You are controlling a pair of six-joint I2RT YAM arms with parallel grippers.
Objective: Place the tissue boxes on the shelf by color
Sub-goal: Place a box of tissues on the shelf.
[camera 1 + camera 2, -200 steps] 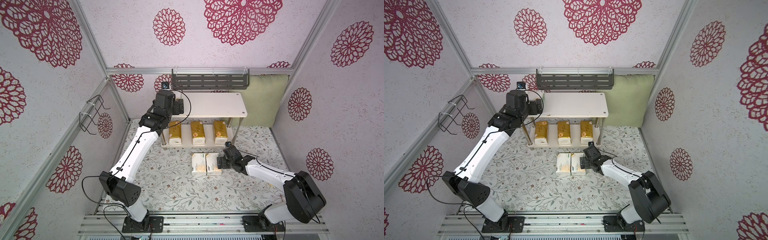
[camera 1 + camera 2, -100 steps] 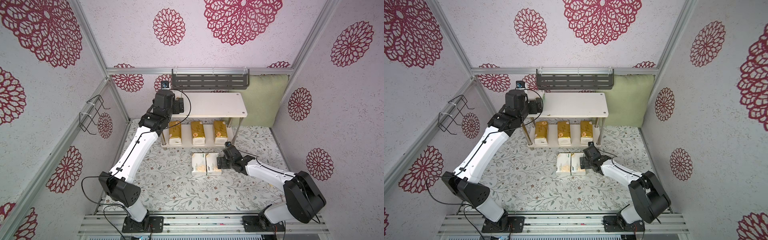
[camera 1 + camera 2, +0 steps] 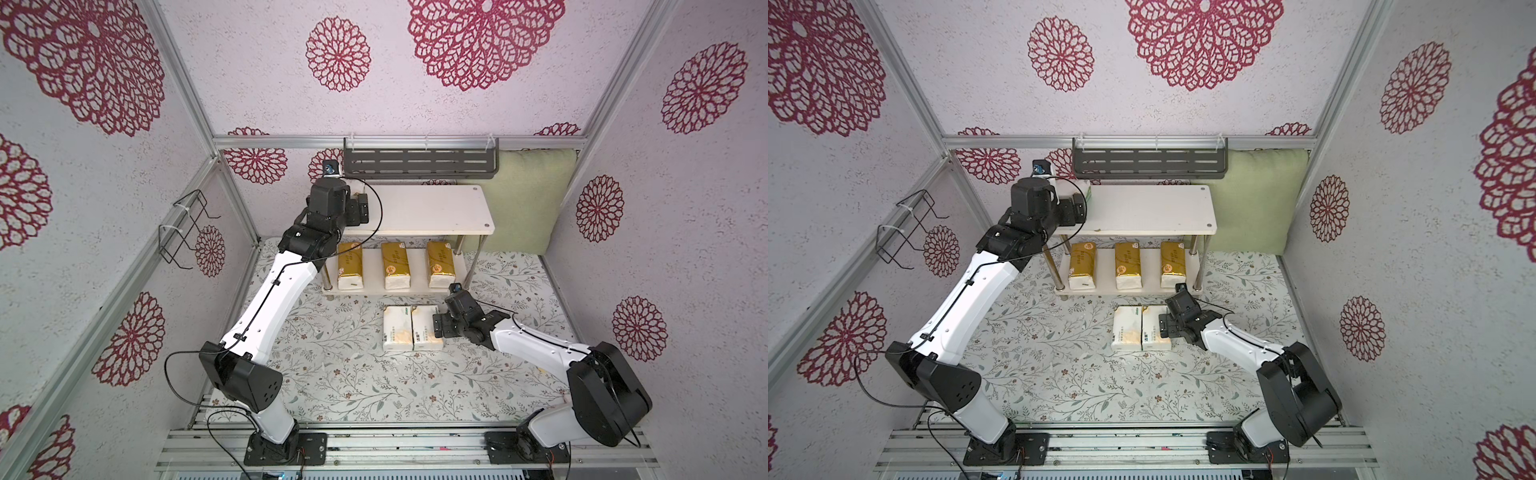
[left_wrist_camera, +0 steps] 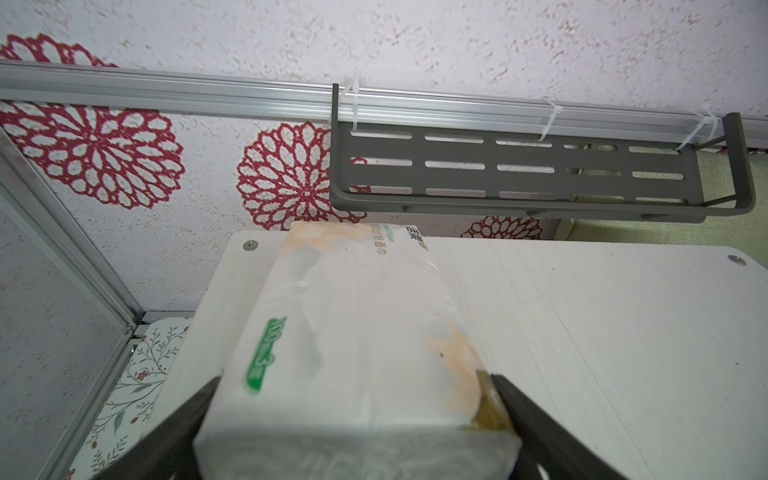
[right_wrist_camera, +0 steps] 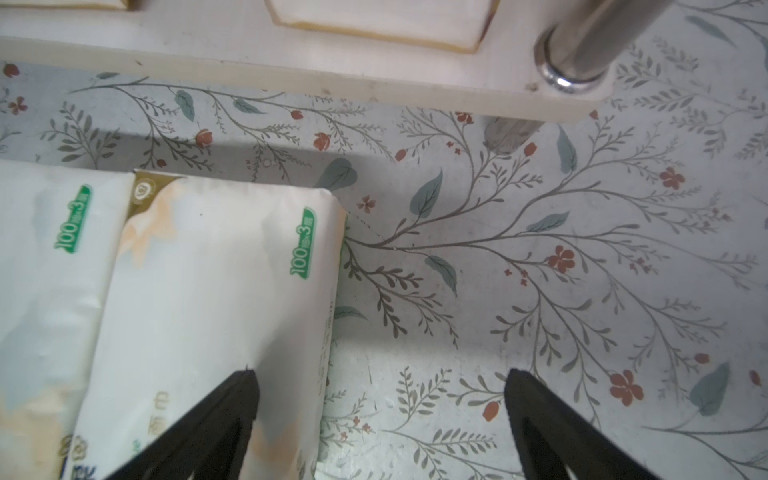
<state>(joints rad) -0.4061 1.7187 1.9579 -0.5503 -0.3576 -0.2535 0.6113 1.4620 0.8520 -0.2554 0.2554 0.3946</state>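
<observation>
Nothing moved. Our left gripper sits wide around a white pack on the shelf; right gripper is open, empty.

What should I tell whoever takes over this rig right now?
Left gripper: jaws flank one white pack lying on the shelf's top board; gripped or released, unclear.
Right gripper: open, at the edge of one of two white packs on the table.
Done: three gold packs on the lower board.
Left: release if held; both table packs go on the top board.
</observation>
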